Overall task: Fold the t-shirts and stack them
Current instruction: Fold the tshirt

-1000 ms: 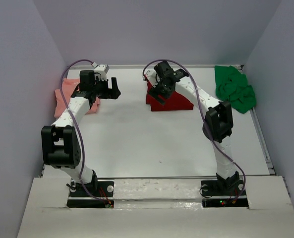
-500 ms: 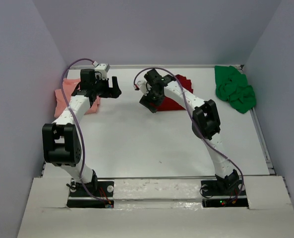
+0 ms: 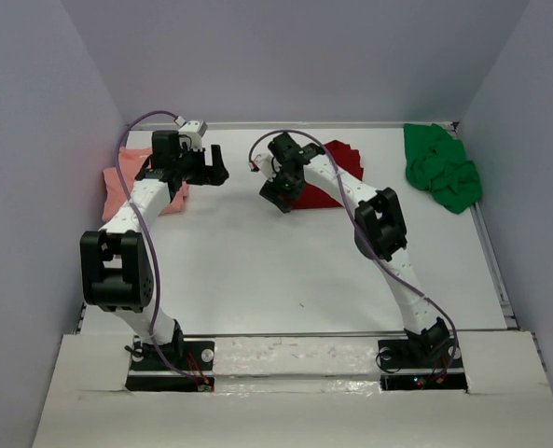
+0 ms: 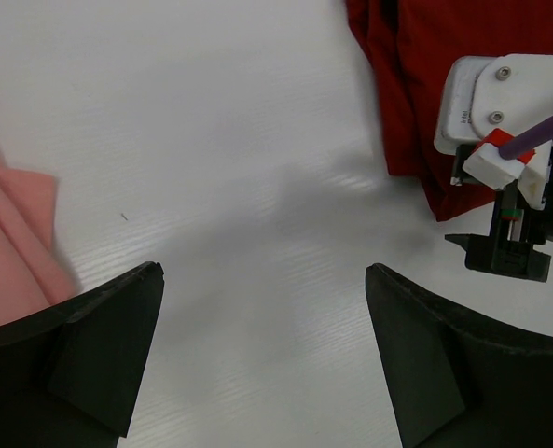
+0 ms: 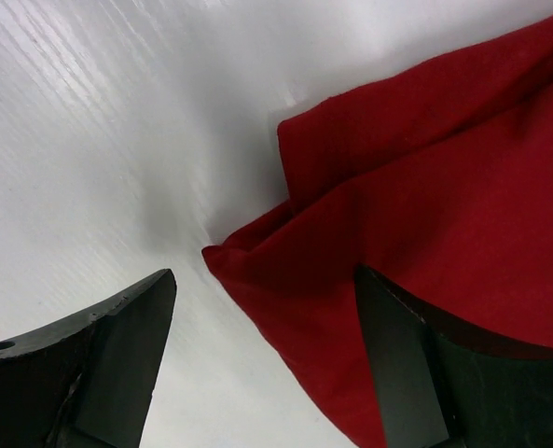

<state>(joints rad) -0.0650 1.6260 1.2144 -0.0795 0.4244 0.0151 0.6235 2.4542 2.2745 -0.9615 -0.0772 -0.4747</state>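
Over on the far left, the salmon pink t-shirt (image 3: 127, 191) lies bunched against the side wall, and the left wrist view catches a flat pink edge of it (image 4: 10, 243) at the left of the frame. Just beside it the left gripper (image 3: 211, 166) hangs over bare worktop (image 3: 276, 271), its fingers (image 4: 108, 345) spread as wide as they go with nothing between them but white surface. No cloth touches either finger. Moving toward the middle, the right arm reaches across to the far side and points its right gripper (image 3: 281, 194) down at the near-left corner of the dark red t-shirt (image 3: 337, 173). From the left wrist view, the right arm's white camera housing (image 4: 500, 103) sits over that red cloth (image 4: 402, 84). The right wrist view shows it up close: the right gripper (image 5: 264, 273) has its fingers (image 5: 99, 345) parted, and the pointed, folded corner of the red shirt (image 5: 425, 215) lies in the gap between them, the left finger over white worktop, the right finger over red cloth. Nothing is pinched, and whether the fingertips touch the cloth cannot be told. Far right, the bright green t-shirt (image 3: 439, 168) sits crumpled in the back corner, well apart from both arms.
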